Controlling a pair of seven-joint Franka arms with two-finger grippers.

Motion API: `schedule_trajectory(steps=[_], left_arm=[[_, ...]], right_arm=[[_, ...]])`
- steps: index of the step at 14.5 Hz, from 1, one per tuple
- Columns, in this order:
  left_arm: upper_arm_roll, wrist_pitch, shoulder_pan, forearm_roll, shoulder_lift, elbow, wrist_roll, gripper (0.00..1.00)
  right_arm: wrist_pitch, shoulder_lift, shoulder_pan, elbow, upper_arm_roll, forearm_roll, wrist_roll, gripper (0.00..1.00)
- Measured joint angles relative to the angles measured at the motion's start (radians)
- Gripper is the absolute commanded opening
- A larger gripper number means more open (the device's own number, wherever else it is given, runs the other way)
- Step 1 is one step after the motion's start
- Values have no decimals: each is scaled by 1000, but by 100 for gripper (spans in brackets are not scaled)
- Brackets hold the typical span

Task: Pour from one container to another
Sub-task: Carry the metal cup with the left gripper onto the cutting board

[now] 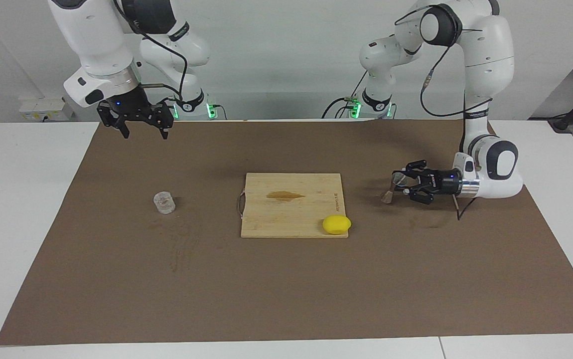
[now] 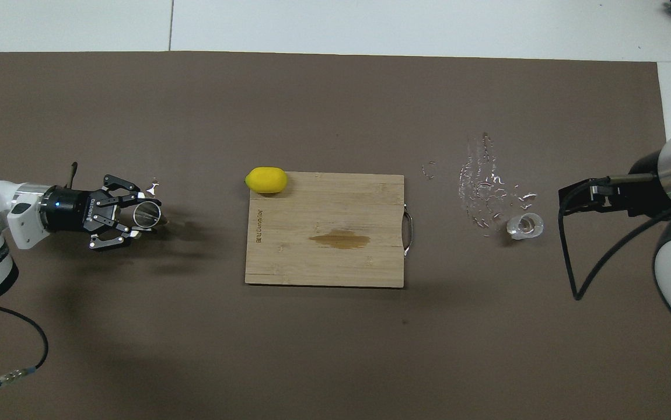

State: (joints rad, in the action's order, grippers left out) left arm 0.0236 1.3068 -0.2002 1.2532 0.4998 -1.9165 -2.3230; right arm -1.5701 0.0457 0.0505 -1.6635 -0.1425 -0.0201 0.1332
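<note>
The clear glass cup (image 1: 164, 203) stands upright on the brown mat toward the right arm's end; it also shows in the overhead view (image 2: 526, 226). My right gripper (image 1: 144, 130) is open and empty, raised over the mat's edge nearest the robots, well clear of the cup; it also shows in the overhead view (image 2: 580, 192). The metal jigger (image 1: 389, 191) is held above the mat toward the left arm's end (image 2: 147, 214). My left gripper (image 1: 402, 183) lies low and level, holding the jigger between its fingertips (image 2: 137, 217).
A wooden cutting board (image 1: 291, 219) with a wet stain lies mid-mat (image 2: 324, 262). A yellow lemon (image 1: 336, 224) sits at the board's corner farther from the robots (image 2: 266, 179). Spilled droplets (image 2: 481, 186) lie on the mat beside the cup.
</note>
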Motion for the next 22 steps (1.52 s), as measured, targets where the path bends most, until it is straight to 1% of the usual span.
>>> schedule_trajectory(steps=[2,5,8,10,13,15,19,22], left_arm=[[0,-5,42,38,-1,-16,13,2],[0,-6,95,132,-12,-64,50,4],[2,6,142,209,-43,-110,67,4],[2,38,176,263,-68,-139,75,4],[2,111,244,356,-91,-166,79,5],[1,168,303,437,-97,-170,80,9],[0,303,456,590,-98,-172,80,9],[0,414,558,682,-104,-171,58,9]], right_arm=[[0,0,0,0,0,0,0,100],[0,0,0,0,0,0,0,100],[0,0,0,0,0,0,0,100],[0,0,0,0,0,0,0,100],[0,0,2,0,1,0,0,100],[0,0,12,0,2,0,0,100],[0,0,34,0,5,0,0,100],[0,0,36,0,5,0,0,99]])
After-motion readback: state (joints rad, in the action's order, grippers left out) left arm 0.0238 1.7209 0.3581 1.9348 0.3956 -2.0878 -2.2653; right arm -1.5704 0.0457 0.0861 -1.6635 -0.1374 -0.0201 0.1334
